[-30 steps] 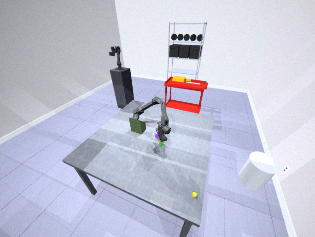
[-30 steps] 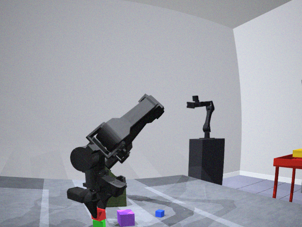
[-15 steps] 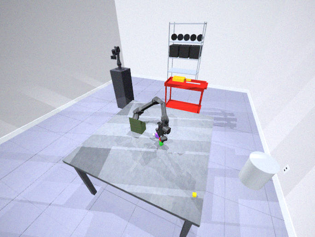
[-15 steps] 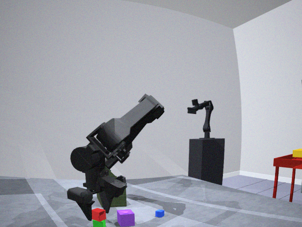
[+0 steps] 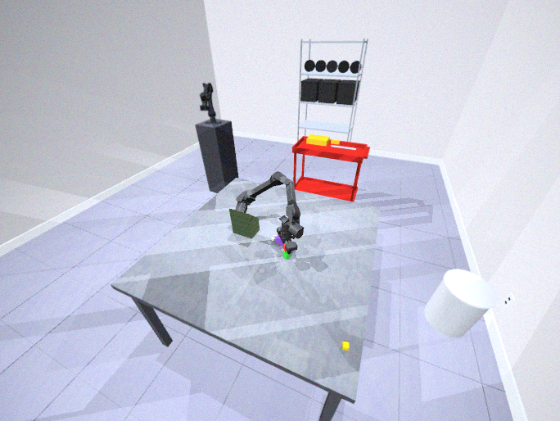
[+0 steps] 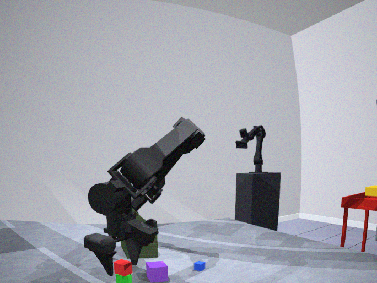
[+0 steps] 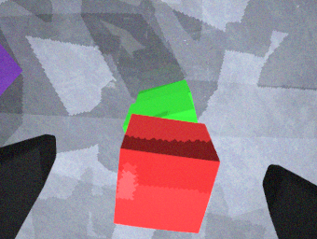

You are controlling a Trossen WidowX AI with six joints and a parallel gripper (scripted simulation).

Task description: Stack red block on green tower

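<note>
The red block [image 6: 122,268] [image 7: 163,191] sits on top of the green tower [image 5: 286,255] [image 6: 123,278] [image 7: 163,103], and their sides look nearly in line in the exterior view. In the wrist view the green looks slightly turned against the red. My gripper [image 6: 122,269] [image 7: 163,161] is open. Its fingers stand on both sides of the red block, with a gap on each side in the wrist view. The foot of the tower is cut off in the exterior view. The gripper partly hides the red block in the top view.
A purple block [image 5: 279,241] [image 6: 157,272] [image 7: 6,70] stands close to the tower. A small blue block [image 6: 199,266] lies farther off. A dark green box [image 5: 244,224] [image 6: 151,248] stands near the arm's base. A yellow block [image 5: 345,346] lies near the table's front right corner.
</note>
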